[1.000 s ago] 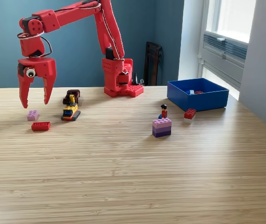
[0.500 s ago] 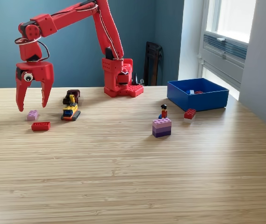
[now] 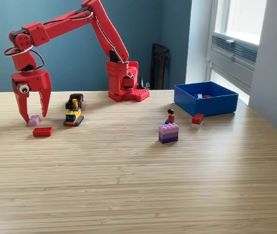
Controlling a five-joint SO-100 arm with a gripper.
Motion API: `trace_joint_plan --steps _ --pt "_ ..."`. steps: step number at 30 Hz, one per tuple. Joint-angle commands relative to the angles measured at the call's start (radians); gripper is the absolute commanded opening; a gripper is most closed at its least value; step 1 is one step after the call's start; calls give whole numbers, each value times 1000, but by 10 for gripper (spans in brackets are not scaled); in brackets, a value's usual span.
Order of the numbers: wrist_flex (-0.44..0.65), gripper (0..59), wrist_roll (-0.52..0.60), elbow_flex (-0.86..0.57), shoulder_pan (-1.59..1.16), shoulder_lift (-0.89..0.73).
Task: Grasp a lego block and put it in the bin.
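Hanging just over the pink lego block [image 3: 34,120], your end effector [image 3: 33,117] has its two fingers spread apart and pointing down, empty, straddling the block or nearly so. A flat red brick [image 3: 42,131] lies just in front of the pink block, long side across the view. The bin [image 3: 206,98] sits well apart from that block, toward the exterior view's right on the surface [image 3: 138,185].
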Motion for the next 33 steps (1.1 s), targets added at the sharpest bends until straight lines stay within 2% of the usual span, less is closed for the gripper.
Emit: trace_joint_plan --steps 1,11,12,19,22,24,33 --pt "31 68 -6 -58 -2 -20" --pt "32 39 -26 -67 -43 -26" --pt "32 1 -26 -71 -46 -23" --pt "40 1 -11 -11 -87 -9" --pt "92 1 8 -8 -117 -5" --pt "166 1 18 -71 -150 6" --pt "229 1 29 -86 -331 325"
